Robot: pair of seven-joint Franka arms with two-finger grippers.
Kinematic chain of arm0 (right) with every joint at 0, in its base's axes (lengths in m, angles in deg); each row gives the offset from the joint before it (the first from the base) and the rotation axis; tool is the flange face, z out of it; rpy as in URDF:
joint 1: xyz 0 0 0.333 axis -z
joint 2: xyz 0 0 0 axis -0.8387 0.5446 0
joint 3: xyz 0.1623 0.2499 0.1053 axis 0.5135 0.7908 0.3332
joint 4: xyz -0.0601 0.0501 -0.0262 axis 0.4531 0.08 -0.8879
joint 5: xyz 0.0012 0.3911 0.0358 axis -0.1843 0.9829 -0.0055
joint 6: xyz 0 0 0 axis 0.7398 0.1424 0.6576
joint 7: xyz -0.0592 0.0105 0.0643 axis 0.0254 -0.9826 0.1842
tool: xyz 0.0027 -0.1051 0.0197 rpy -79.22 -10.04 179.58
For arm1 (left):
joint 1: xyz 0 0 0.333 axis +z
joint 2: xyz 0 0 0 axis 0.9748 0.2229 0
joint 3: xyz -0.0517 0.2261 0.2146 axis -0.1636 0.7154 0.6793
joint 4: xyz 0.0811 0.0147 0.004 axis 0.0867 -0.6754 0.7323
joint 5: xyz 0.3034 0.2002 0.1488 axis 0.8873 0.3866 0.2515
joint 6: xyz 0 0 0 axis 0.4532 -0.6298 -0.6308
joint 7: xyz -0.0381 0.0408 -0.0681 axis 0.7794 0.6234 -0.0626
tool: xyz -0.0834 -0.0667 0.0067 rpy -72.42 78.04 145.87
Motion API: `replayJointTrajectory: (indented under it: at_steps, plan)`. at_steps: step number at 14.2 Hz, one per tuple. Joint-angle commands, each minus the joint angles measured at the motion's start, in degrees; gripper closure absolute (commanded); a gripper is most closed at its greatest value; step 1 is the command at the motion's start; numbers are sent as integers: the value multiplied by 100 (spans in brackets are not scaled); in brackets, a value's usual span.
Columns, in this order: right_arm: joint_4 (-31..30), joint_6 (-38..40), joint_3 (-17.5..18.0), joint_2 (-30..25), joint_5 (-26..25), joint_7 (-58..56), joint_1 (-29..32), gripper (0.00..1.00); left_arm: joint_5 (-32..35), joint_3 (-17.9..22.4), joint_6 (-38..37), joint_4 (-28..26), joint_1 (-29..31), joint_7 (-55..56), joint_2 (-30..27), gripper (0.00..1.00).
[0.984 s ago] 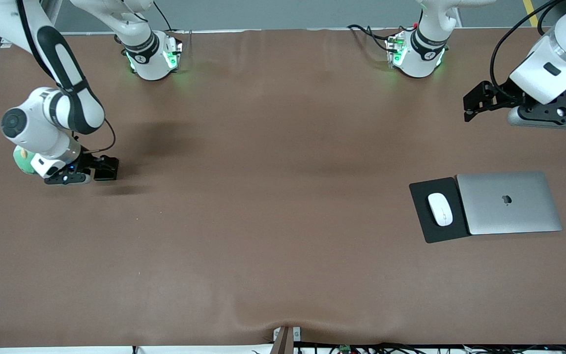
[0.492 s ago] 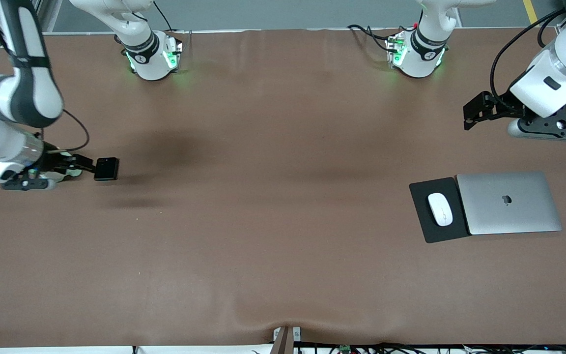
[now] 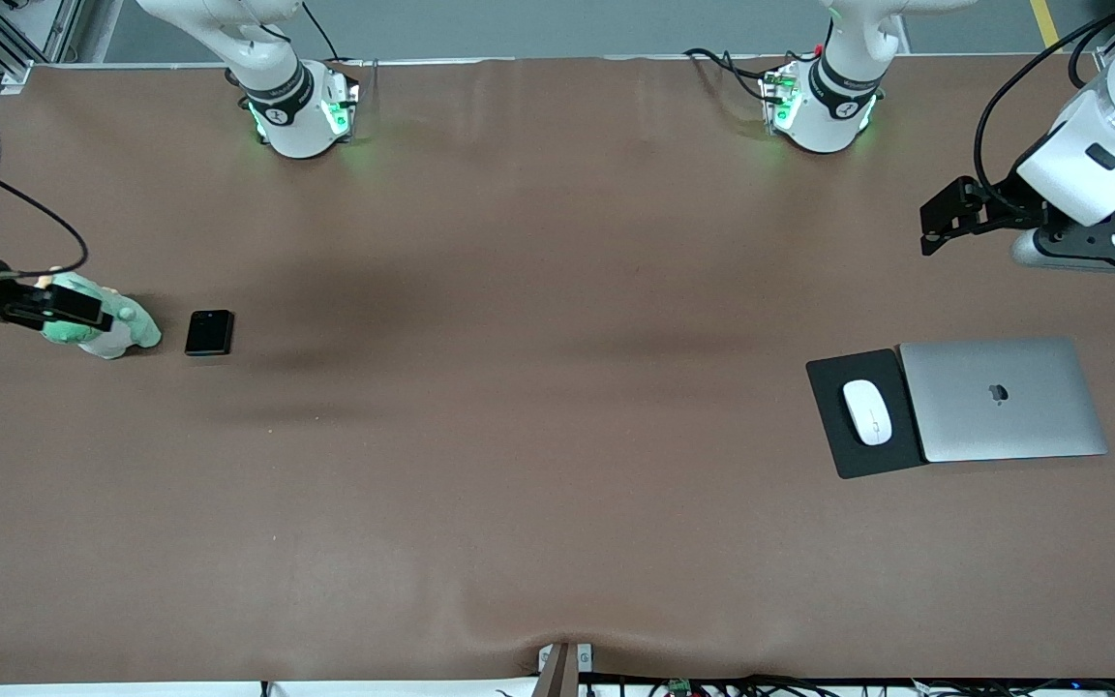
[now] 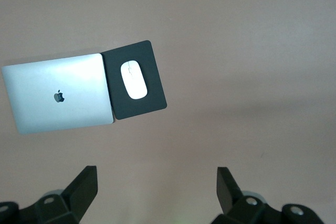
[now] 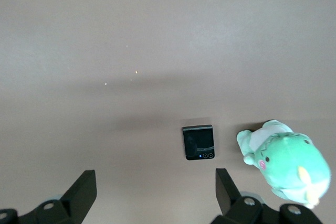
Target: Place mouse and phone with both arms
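Observation:
The black phone [image 3: 209,332] lies flat on the brown table toward the right arm's end; it also shows in the right wrist view [image 5: 198,141]. My right gripper [image 3: 76,305] is open and empty, up in the air over a green plush toy; in its wrist view [image 5: 155,188] nothing sits between the fingers. The white mouse [image 3: 867,411] rests on a black mouse pad [image 3: 827,382] toward the left arm's end, and shows in the left wrist view [image 4: 133,79]. My left gripper [image 3: 937,218] is open and empty, high over bare table, and its wrist view [image 4: 156,183] shows nothing between the fingers.
A green and white plush toy [image 3: 117,329] lies beside the phone toward the right arm's end [image 5: 286,163]. A closed silver laptop [image 3: 1003,399] lies against the mouse pad [image 4: 58,97]. The two arm bases [image 3: 298,106] [image 3: 819,102] stand at the table's back edge.
My right gripper has pulled back and up toward the table's end, uncovering the plush toy. The phone stays where it was set. My left gripper has shifted only slightly.

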Motion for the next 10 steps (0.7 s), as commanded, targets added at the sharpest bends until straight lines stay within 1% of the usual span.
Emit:
replayJointTrajectory:
  at_steps: [1, 3, 5, 8, 10]
  plan:
    - [705, 538, -27, 58, -146, 144, -12, 0, -27, 179, -91, 65, -117, -24, -83, 0]
    - [943, 714, 17, 32, -488, 301, -65, 0, -27, 487, -100, 65, -433, -24, -83, 0]
    - [988, 855, 44, 14, -559, 451, -362, 0, -27, 926, -135, 48, -802, -77, -136, 0]
    - [997, 969, 52, -48, -612, 767, -767, 0, -71, 990, -135, 30, -865, -86, -136, 0]
    - [1119, 1136, 61, -48, -603, 794, -803, 0, -89, 981, -135, 21, -795, -94, -127, 0]
